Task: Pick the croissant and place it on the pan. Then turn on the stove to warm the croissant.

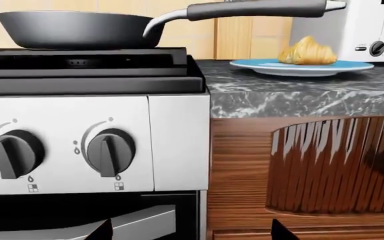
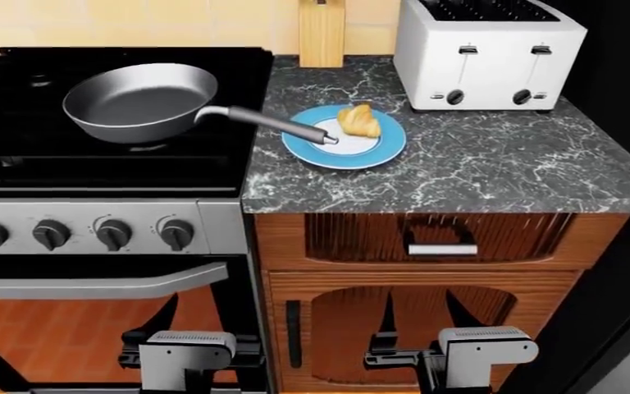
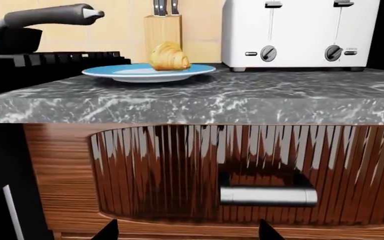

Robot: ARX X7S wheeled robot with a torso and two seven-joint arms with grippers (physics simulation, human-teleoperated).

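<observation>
The croissant lies on a blue-rimmed plate on the marble counter. The dark grey pan sits empty on the black stove, its handle reaching over the plate. Black knobs line the steel front panel. My left gripper is open, low in front of the oven door and cabinet edge. My right gripper is open, low before the wooden cabinet. Both are empty and well below the counter.
A white toaster stands at the back of the counter, right of the plate. A wooden knife block is against the wall. A steel drawer handle and the oven handle jut out in front of the arms.
</observation>
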